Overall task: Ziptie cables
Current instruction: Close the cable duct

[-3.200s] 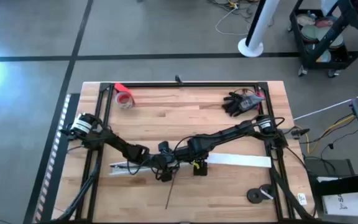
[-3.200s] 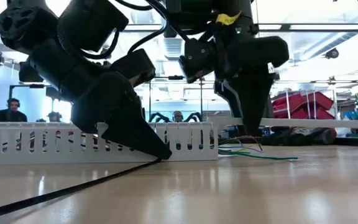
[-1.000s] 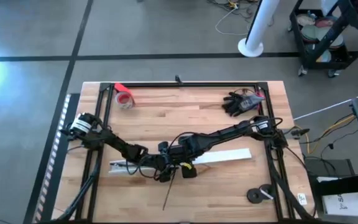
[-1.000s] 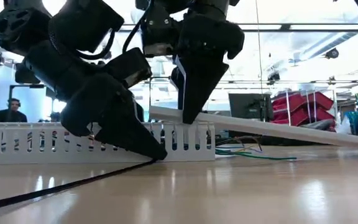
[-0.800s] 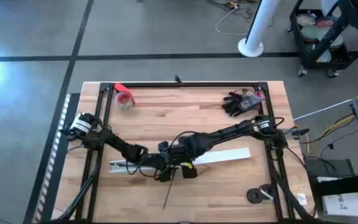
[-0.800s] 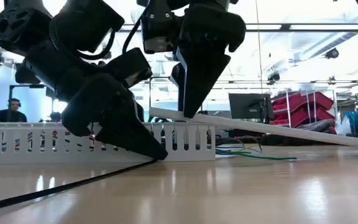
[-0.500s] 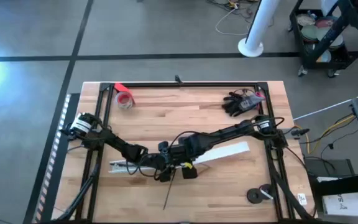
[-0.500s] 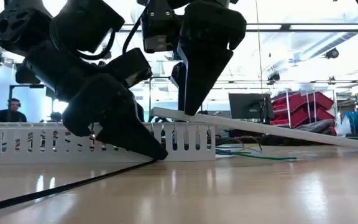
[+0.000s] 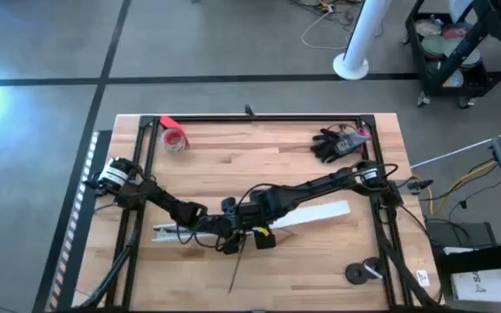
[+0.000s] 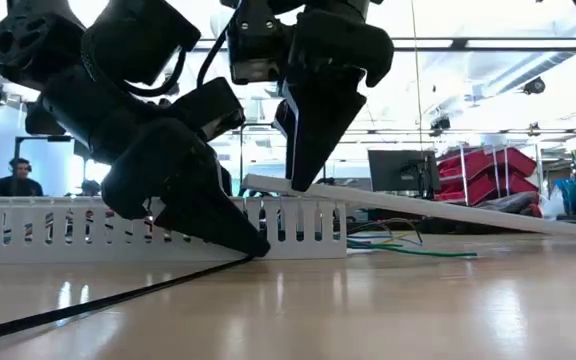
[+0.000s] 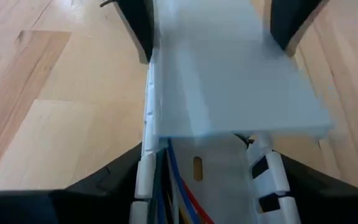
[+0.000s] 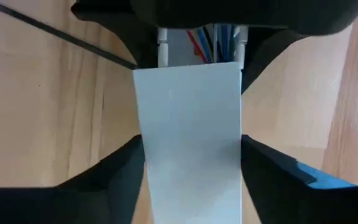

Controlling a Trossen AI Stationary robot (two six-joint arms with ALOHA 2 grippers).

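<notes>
Right gripper [image 10: 303, 185] grips white strip [image 10: 428, 210] above cables [image 10: 408, 247].

arms [image 9: 320, 184]: dark, jointed | white base bands | black cords | yellow tag

white strip [image 10: 418, 208] slanting over slotted duct [image 10: 88, 228], both hands crowding its end

Red tape roll [image 9: 174, 137] at table's [image 9: 259, 165] far left, black glove [image 9: 330, 144] far right.
</notes>
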